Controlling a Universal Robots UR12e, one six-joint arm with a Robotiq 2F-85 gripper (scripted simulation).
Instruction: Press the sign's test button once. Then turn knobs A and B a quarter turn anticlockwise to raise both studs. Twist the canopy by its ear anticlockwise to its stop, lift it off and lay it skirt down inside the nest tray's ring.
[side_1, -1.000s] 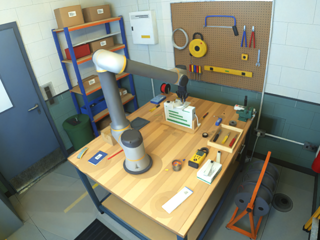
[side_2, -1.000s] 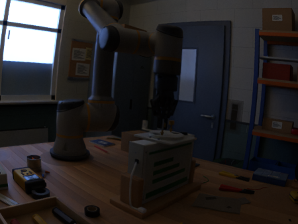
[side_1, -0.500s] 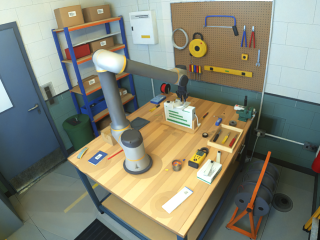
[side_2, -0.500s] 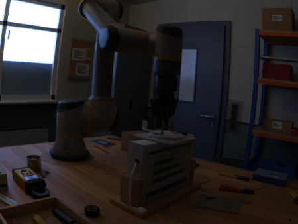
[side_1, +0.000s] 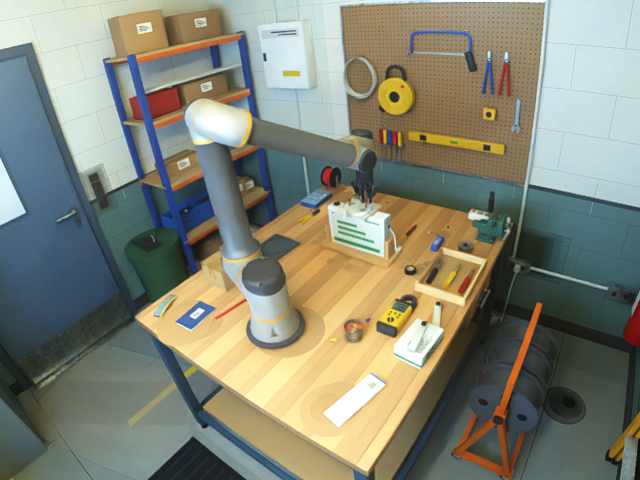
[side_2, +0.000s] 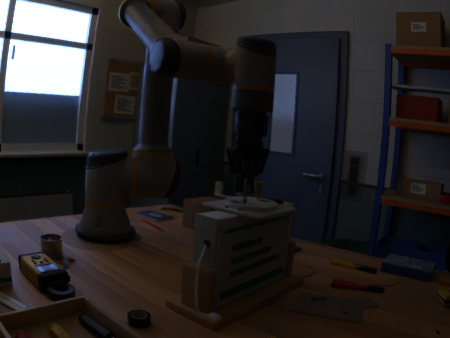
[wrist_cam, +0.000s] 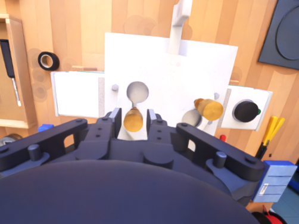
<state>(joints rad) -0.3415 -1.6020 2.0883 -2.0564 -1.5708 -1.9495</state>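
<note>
A brass knob (wrist_cam: 133, 119) stands up through a keyhole slot in the white canopy (wrist_cam: 166, 83) on top of the sign (side_1: 360, 229), right between my fingers. A second brass knob (wrist_cam: 209, 108) rises from the canopy to the right, and the black test button (wrist_cam: 245, 111) sits on the sign's top further right. The canopy's ear (wrist_cam: 179, 21) sticks out on the far side, and the dark nest tray (wrist_cam: 283, 32) lies on the table beyond it. My gripper (wrist_cam: 133, 117) (side_1: 364, 196) (side_2: 246, 181) hangs straight down over the sign, open around the first knob and holding nothing.
The sign stands in a wooden cradle (side_1: 362, 250) at the back of the bench. A roll of black tape (wrist_cam: 48, 61) and a wooden tool tray (side_1: 451, 275) lie to one side, a blue box (wrist_cam: 275, 180) and yellow-handled pliers (wrist_cam: 269, 134) to the other.
</note>
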